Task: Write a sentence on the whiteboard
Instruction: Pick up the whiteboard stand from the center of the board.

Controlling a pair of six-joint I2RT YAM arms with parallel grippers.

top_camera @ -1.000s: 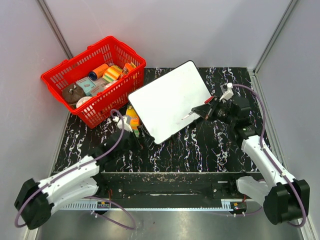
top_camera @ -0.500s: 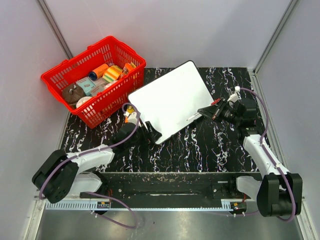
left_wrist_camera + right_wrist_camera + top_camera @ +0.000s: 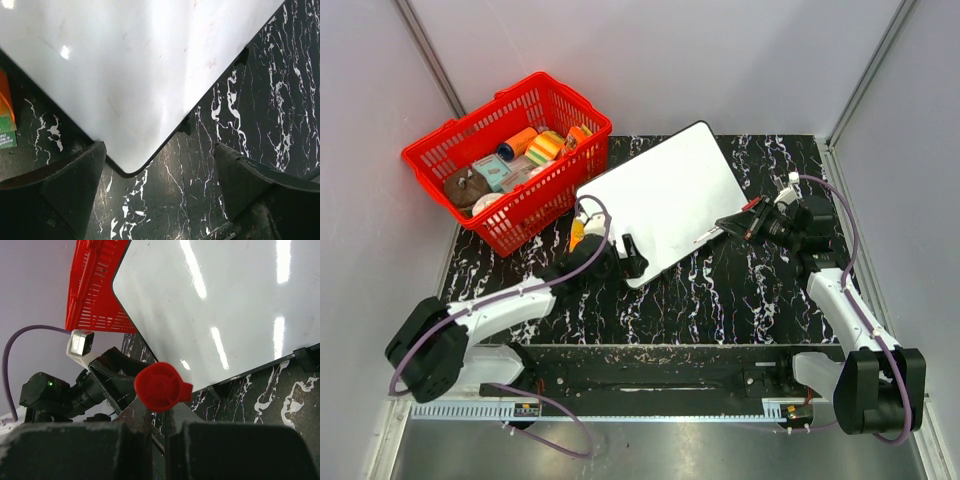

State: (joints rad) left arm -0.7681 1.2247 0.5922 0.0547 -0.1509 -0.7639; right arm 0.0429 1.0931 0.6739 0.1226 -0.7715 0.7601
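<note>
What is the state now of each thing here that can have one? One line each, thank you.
whiteboard: lying on the table, blank, nothing written.
pen: held in the right gripper, tip at the whiteboard's edge.
right gripper: shut on the pen.
left gripper: open, fingers either side of the whiteboard's near corner.
red basket: filled with items.

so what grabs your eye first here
The red basket at the back left, packed with bright items, stands out most. Beside it a blank whiteboard sits in the middle, with the right gripper holding a red-capped pen at its right edge and the left gripper open around its near corner.
</note>
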